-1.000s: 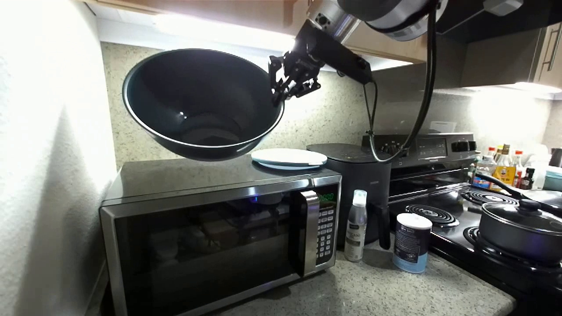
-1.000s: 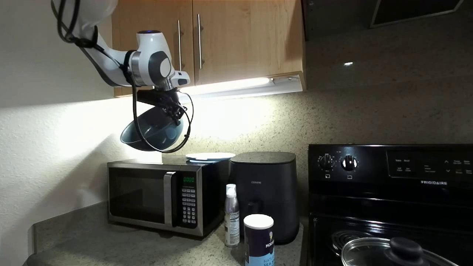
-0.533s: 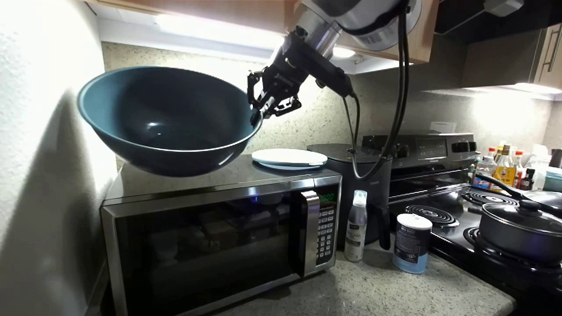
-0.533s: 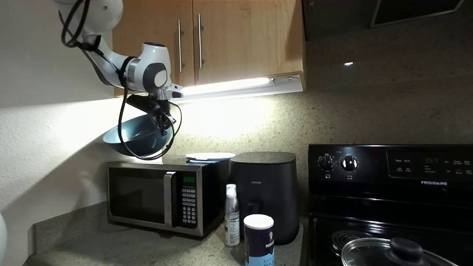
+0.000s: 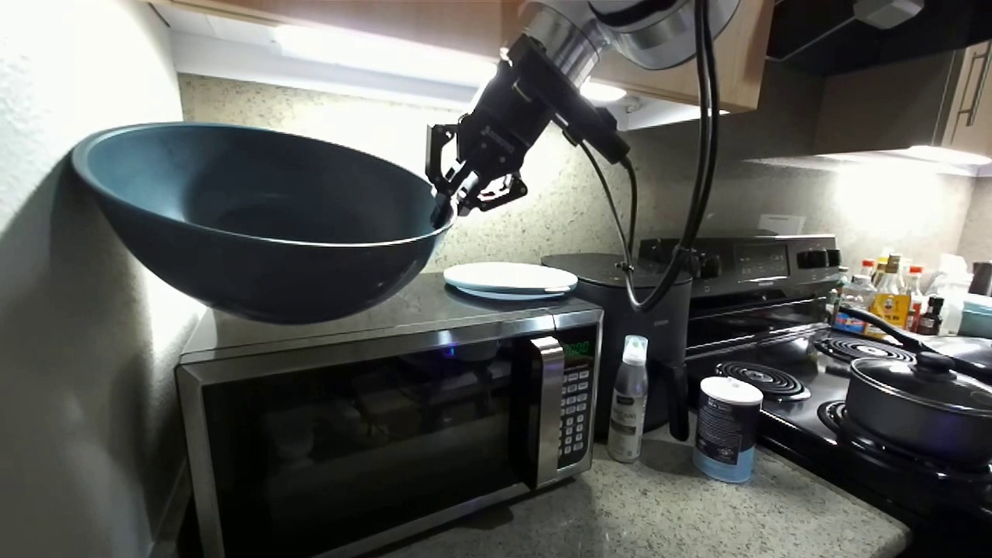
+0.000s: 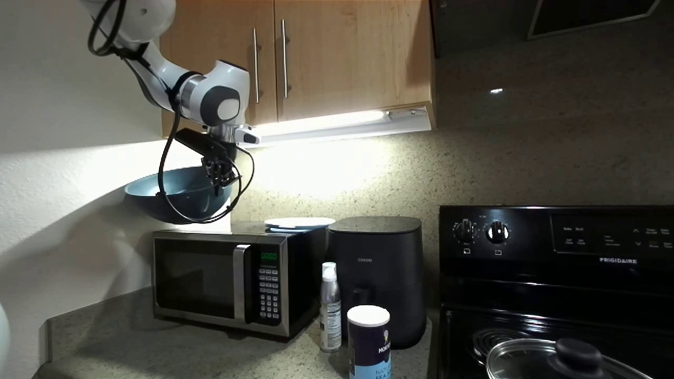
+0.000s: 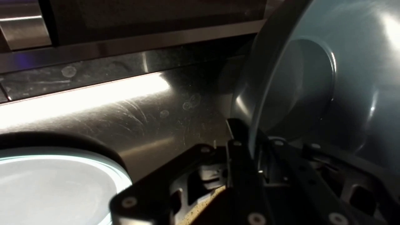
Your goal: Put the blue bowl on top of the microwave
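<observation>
The blue bowl (image 5: 263,279) hangs in the air above the left part of the microwave (image 5: 364,442), slightly tilted, its opening facing up. It also shows in an exterior view (image 6: 152,202) above the left end of the microwave (image 6: 208,273). My gripper (image 5: 444,212) is shut on the bowl's right rim, one finger inside and one outside. In the wrist view the rim runs between the fingertips of my gripper (image 7: 250,134), with the bowl (image 7: 368,103) at the right and the microwave's steel top (image 7: 175,109) below. A gap shows between bowl and microwave top.
A pale-blue plate (image 5: 511,279) lies on the microwave's right rear top. The wall (image 5: 93,349) is close to the bowl's left side; I cannot tell whether they touch. A black air fryer (image 6: 376,279), spray bottle (image 6: 330,310) and salt canister (image 6: 368,342) stand right. Cabinets (image 6: 347,58) hang above.
The bowl has moved left and down with my gripper in both exterior views. It has turned from strongly tilted to nearly level. The grip on the rim has stayed.
</observation>
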